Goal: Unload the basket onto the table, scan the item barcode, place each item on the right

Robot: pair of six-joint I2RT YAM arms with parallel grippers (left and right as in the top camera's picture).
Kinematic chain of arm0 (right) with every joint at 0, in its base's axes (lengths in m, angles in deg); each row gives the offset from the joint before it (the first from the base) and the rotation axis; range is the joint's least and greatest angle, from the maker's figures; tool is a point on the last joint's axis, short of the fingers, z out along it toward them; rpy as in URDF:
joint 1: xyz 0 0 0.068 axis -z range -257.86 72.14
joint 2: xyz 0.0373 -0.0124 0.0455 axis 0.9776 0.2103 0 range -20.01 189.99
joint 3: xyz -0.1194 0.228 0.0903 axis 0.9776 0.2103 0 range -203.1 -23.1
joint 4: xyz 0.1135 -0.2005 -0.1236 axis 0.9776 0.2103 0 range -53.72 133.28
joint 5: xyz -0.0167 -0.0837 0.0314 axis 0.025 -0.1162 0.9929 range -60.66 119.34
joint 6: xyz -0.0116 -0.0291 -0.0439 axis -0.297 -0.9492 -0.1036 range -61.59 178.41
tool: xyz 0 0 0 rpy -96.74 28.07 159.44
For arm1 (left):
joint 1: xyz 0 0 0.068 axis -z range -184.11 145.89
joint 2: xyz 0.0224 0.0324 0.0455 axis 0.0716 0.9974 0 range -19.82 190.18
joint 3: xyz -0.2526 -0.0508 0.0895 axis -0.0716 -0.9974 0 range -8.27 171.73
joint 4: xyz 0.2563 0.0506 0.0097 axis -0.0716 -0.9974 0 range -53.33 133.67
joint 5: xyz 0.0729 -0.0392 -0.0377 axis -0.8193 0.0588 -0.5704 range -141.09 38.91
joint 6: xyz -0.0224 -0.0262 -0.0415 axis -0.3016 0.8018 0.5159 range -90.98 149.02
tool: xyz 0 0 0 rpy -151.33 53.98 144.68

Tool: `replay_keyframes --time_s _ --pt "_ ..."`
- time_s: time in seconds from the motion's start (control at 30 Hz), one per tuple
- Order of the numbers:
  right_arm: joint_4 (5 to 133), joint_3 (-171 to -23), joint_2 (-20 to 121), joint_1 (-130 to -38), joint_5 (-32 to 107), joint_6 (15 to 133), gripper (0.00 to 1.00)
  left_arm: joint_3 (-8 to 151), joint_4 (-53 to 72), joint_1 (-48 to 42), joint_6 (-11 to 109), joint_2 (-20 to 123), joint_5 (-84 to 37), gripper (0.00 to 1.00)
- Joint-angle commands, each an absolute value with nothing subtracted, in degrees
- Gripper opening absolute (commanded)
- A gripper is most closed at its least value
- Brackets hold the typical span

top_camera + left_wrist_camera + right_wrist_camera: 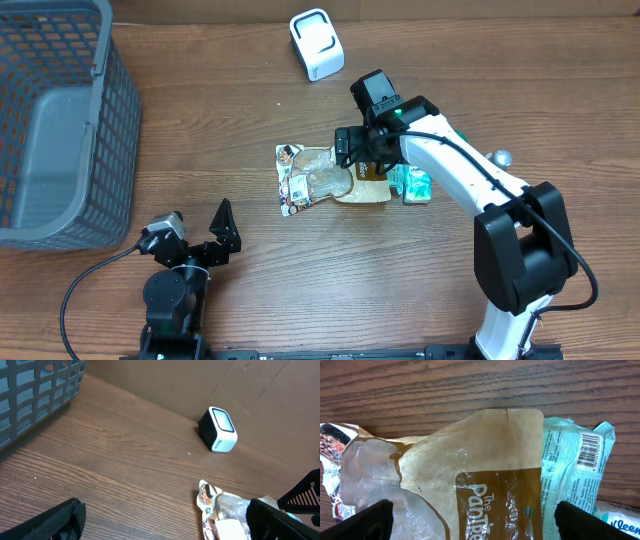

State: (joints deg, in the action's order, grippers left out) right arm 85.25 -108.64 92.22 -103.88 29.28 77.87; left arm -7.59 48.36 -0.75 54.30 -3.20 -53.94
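A pile of packets lies mid-table: a brown "Pantry" pouch (368, 188) (490, 460) with a clear window on its left, and a teal packet (413, 185) (570, 460) on its right. A barcode (590, 451) shows on the teal packet. My right gripper (362, 158) (480, 522) hovers open right over the brown pouch, its fingers either side and nothing held. The white scanner (316, 43) (218, 429) stands at the back. My left gripper (222, 232) (162, 525) stands open and empty near the front left.
A grey mesh basket (60, 120) (35, 390) fills the left side of the table. A small grey knob (502, 157) sits to the right of the pile. Bare wood lies between the left gripper and the pile.
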Motion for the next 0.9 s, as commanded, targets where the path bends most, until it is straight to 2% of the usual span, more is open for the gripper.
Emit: replay_keyframes --time_s 0.0,0.5,0.77,0.87 --pt "85.01 -108.55 91.93 -103.92 28.96 77.94 1.0 -8.0 48.82 -0.75 53.84 -4.12 -54.27 1.0" --pt "85.01 -108.55 91.93 -103.92 28.96 77.94 1.0 -8.0 51.47 -0.75 53.84 -4.38 -54.24 1.0" --pt "85.01 -108.55 91.93 -103.92 28.96 77.94 1.0 -8.0 39.73 -0.75 53.86 -6.63 -54.27 0.99" --pt "85.01 -108.55 91.93 -103.92 28.96 77.94 1.0 -8.0 39.47 -0.78 53.82 -7.99 -54.11 1.0"
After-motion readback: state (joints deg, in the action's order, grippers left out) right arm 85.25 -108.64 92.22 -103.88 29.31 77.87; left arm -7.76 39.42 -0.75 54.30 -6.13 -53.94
